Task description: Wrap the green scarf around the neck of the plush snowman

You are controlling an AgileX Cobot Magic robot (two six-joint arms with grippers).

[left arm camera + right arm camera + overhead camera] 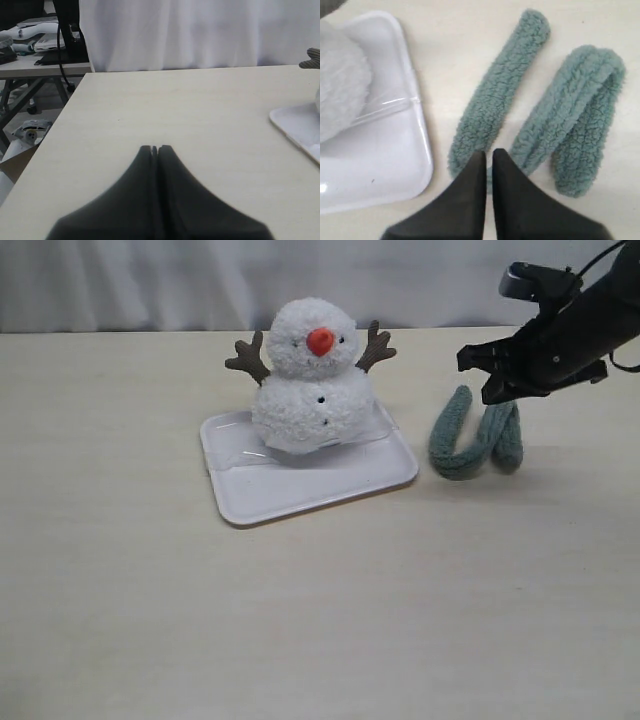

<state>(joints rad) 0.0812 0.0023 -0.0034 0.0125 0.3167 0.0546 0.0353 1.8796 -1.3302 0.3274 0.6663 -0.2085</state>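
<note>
In the exterior view, the plush snowman (310, 390) sits on a white tray (300, 490). The green scarf (460, 445) lies folded on the surface (300, 620) just beside the tray, partly hidden by the right gripper (497, 388). The left wrist view alone shows the left gripper (155, 148), jaws clenched on nothing, with the tray cut off. In the right wrist view, the jaws are almost pressed together over the scarf's bend, and contact is unclear.
</note>
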